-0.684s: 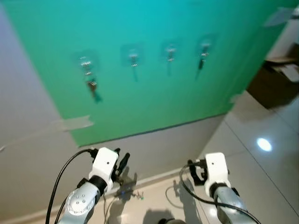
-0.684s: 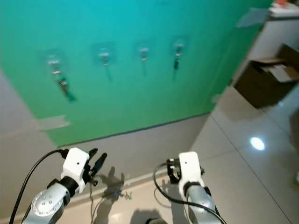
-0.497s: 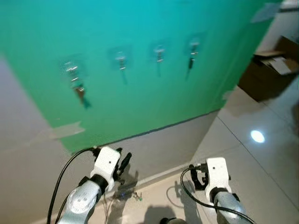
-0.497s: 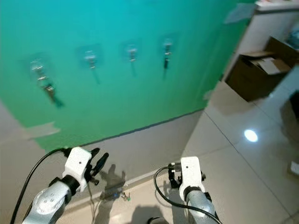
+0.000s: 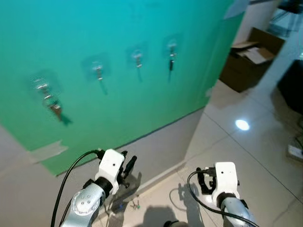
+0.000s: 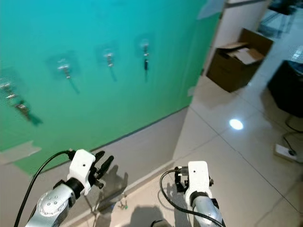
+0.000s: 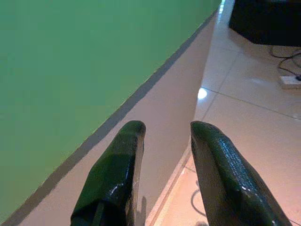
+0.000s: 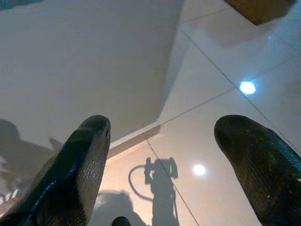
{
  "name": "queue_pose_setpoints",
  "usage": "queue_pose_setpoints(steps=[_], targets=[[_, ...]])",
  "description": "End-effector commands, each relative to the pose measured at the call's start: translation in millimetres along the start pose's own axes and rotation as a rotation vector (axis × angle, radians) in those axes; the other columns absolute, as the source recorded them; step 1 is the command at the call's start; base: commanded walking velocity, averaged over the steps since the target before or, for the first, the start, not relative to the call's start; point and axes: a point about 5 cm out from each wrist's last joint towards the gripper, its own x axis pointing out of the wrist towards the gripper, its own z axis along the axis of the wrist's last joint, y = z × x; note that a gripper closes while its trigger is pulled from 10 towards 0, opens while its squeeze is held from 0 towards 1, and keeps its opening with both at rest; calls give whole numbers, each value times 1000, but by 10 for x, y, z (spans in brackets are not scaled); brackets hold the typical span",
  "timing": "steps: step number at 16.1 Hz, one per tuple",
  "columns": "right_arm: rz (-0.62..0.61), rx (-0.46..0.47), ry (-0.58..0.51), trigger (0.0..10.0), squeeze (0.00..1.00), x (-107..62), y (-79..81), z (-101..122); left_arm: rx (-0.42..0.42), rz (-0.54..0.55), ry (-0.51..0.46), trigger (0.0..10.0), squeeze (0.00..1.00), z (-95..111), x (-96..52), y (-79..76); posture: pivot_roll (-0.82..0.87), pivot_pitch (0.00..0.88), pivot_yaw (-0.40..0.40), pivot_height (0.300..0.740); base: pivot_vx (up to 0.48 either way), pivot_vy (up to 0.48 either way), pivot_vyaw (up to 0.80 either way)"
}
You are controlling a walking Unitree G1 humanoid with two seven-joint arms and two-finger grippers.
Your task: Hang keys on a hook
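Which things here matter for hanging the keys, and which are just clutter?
Job:
- four hooks on the green wall
- keys on the leftmost hook
- key on the rightmost hook
- left hand, open
- right hand, open

Clutter:
- cardboard box
- power strip

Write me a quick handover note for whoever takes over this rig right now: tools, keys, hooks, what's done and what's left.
Left tool: open, holding nothing, held low facing the foot of the wall.
Right tool: open wide, holding nothing, low over the tiled floor.
Four hooks sit in a row on the green wall. Keys hang on the leftmost hook, and a dark item hangs on the rightmost; blur hides what it is. The two middle hooks look bare.
Done: one set of keys looks hung.
Left: neither tool carries keys, so judge whether more need hanging.
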Motion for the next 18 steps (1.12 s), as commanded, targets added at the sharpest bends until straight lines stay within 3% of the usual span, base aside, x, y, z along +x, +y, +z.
queue_pose_setpoints(steps=[1, 11, 18], targets=[[-7, 10, -6, 10000, 0, -10, -38, 34, 2, 4, -14, 10000, 0, 43, -9, 14, -109, 44, 31, 740, 0, 0, -800], [12, -6, -24, 10000, 0, 11, -31, 116, 3, -5, -7, 10000, 0, 54, -29, -2, -102, 50, 16, 740, 0, 0, -800], [20, -29, -44, 10000, 0, 45, -39, 185, -4, -11, -5, 10000, 0, 61, -25, -1, -106, 53, 18, 740, -288, 0, -800]])
